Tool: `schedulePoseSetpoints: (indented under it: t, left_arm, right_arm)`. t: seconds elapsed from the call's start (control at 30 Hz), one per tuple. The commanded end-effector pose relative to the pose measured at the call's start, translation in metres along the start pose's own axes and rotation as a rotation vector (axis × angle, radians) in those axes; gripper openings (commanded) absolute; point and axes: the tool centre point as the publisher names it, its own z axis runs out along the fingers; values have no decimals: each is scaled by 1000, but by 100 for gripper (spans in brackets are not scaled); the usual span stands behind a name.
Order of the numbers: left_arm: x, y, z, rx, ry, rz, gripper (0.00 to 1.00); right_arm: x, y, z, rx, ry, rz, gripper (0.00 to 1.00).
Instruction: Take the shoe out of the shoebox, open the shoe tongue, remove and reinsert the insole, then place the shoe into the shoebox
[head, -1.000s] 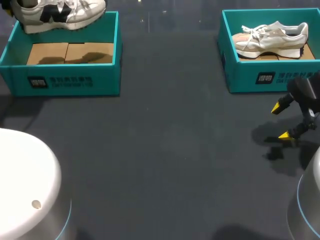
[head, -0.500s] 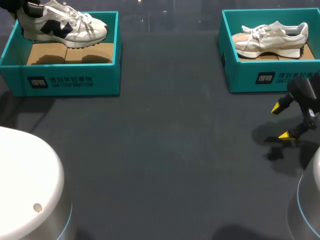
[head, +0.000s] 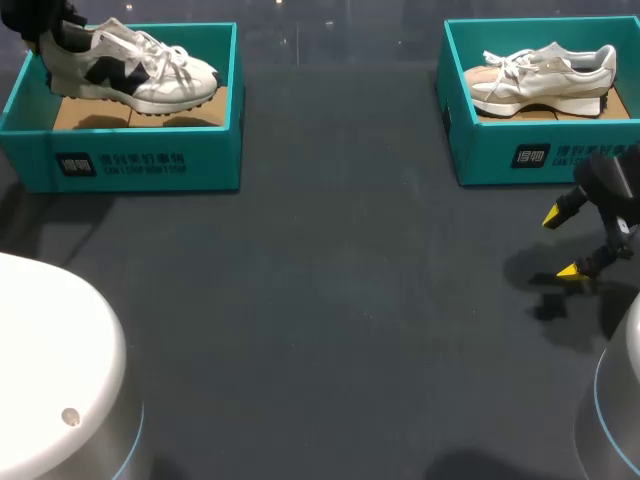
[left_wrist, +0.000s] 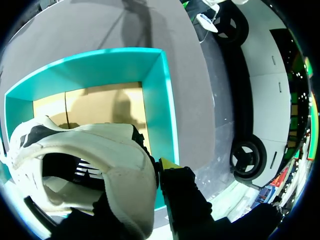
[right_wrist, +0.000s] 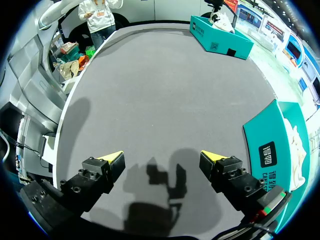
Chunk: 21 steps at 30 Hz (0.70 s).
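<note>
shoe (head: 135, 70) heel in left hand (left_wrist: 151, 172), over shoebox (head: 130, 165)

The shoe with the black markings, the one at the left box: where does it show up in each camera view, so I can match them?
Head view: black-marked shoe at the far left, over the left shoebox.
Left wrist view: close up, its heel in the left gripper, above that shoebox.
Right wrist view: small and far ahead of the right gripper, at that shoebox.
Shared landmark: the teal left shoebox.
</note>
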Motion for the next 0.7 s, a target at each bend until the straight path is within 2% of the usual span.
schedulePoseSetpoints:
  t: [0.03, 0.33, 0.53, 0.7]
  left_arm:
    - [1, 3, -1, 5, -1, 2, 0]
    - [1, 3, -1, 5, -1, 2, 0]
    - [-2, -12, 19, 45, 0, -12, 0]
    - [-2, -21, 30, 37, 10, 4, 0]
  right_arm:
    - [1, 0, 0, 2, -1, 0, 100]
    - [1, 0, 0, 2, -1, 0, 100]
    - [1, 0, 0, 2, -1, 0, 100]
    - [1, 0, 0, 2, -1, 0, 100]
